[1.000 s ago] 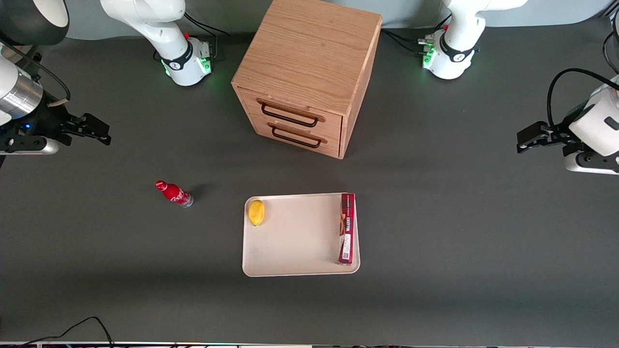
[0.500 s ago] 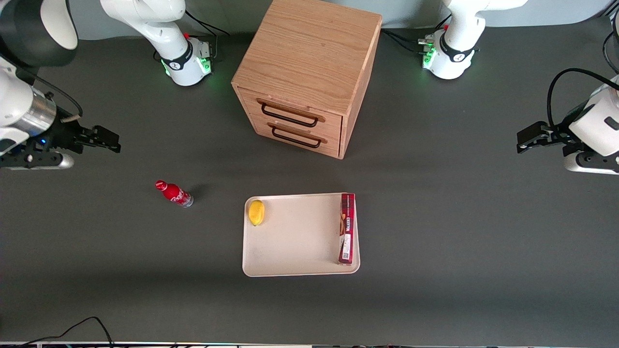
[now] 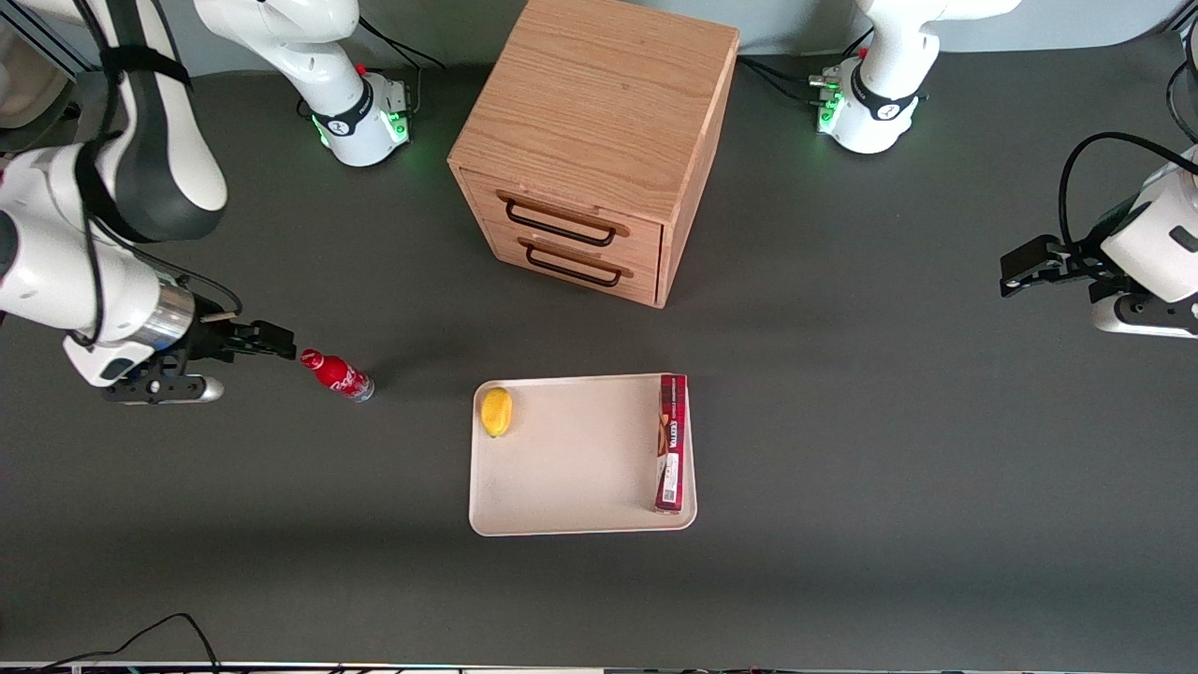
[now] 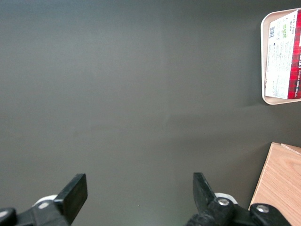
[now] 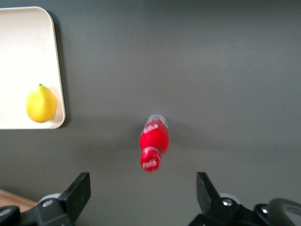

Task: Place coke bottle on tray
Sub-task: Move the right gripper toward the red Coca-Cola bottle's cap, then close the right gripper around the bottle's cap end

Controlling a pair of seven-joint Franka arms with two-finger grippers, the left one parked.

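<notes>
Dark grey bench (image 3: pixel 842 468) is seen under everything. The jaws of the gripper (image 5: pixel 143 197) are held wide apart, grasping nothing, well above the red cap of the coke bottle (image 3: pixel 337 374), toward the working arm's end of the bench. The coke bottle is seen standing on the bench, apart from the tray (image 3: pixel 571 468). On the tray a lemon (image 3: pixel 496 411) and a dark-red box (image 3: pixel 671 442) are carried at opposite ends. A wooden cabinet (image 3: pixel 599 140) is set farther from the camera.
</notes>
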